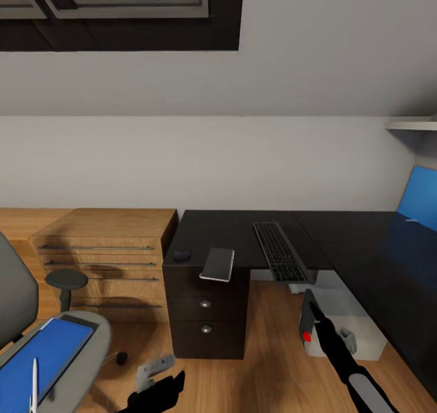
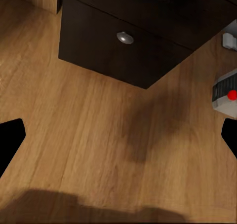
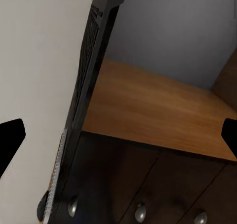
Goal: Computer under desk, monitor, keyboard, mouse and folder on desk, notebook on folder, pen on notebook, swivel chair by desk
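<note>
Judging progress: keyboard (image 1: 280, 252), mouse (image 1: 181, 256) and notebook (image 1: 218, 264) on desk (image 1: 364, 243), computer (image 1: 346, 316) under it. Folder (image 1: 42, 355) and pen (image 1: 34, 382) sit on swivel chair (image 1: 18, 316). Left claw (image 1: 155, 373) and right claw (image 1: 309, 322) gape wide, empty.

Keyboard (image 1: 280, 251), notebook (image 1: 218, 264), mouse (image 1: 181, 256) on desk (image 1: 352, 243); computer (image 1: 349, 328) beneath.

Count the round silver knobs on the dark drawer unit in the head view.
2. One knob sits on the upper visible drawer front of the drawer unit, the other knob on the drawer below it. The overhanging notebook may hide another higher up.
</note>
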Robot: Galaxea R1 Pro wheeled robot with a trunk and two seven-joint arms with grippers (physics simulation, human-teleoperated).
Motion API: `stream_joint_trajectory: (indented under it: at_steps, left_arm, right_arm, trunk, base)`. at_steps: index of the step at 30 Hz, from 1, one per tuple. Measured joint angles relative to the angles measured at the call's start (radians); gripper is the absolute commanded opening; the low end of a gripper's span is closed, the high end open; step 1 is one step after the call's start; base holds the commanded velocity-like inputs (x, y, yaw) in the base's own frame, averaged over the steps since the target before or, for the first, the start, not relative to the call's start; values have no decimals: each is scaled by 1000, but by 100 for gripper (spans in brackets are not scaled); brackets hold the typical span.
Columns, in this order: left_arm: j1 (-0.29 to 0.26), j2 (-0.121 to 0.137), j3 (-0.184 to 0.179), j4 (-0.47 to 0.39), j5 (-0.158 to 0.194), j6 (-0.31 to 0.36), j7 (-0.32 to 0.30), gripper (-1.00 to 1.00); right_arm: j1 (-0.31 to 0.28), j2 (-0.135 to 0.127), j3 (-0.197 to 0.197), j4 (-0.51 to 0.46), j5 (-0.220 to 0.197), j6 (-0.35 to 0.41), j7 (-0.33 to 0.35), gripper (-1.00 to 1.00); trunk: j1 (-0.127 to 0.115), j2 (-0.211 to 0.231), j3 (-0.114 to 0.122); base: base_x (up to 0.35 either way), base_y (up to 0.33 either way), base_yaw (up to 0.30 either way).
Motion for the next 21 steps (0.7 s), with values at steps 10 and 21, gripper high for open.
stream_joint_trajectory:
  at_steps: [10,21]
  left_arm:
    - [34,1,-3,-4,0,-29,-2,100]
    - [37,3,6,-3,-2,-34,-4,100]
  right_arm:
    - [-3,12,1,1,-41,-2,-4,100]
    - [-3,25,3,1,-39,-1,-6,100]
  trunk:
    - [4,-7,-3]
    - [4,-7,-3]
  base:
    - [0,0,0]
    - [111,0,0]
